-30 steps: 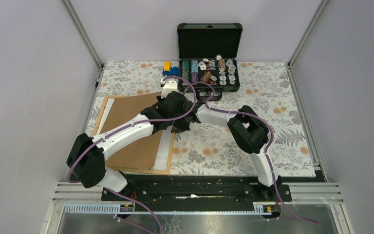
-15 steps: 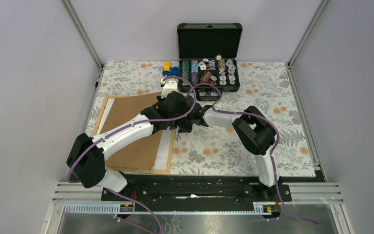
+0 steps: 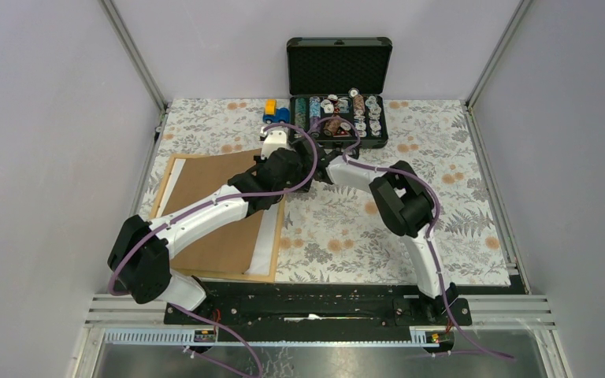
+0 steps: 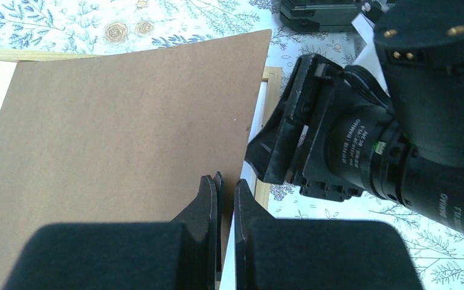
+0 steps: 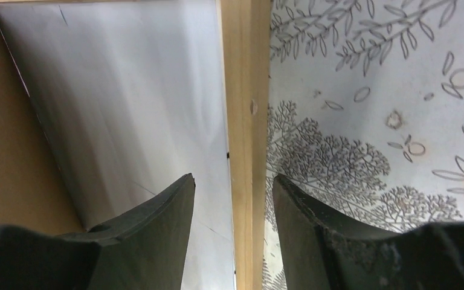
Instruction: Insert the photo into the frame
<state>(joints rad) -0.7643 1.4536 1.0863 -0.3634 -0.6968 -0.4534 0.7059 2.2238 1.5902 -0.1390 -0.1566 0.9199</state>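
Pinching the right edge of the plain brown hardboard backing sheet (image 4: 115, 133), my left gripper (image 4: 226, 187) has its jaws almost together and holds that edge tilted up. My right gripper (image 5: 232, 184) is spread, straddling one rail of the thin light wooden picture frame (image 5: 244, 90), which lies flat on the floral tablecloth (image 5: 368, 121). Inside it, beneath the board, the rectangular paper photo (image 5: 139, 90) shows only white.

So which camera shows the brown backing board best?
Left wrist: the backing board fills most of the picture, its edge pinched by the left gripper. Top external shows it partly under the left arm; right wrist shows only a sliver.
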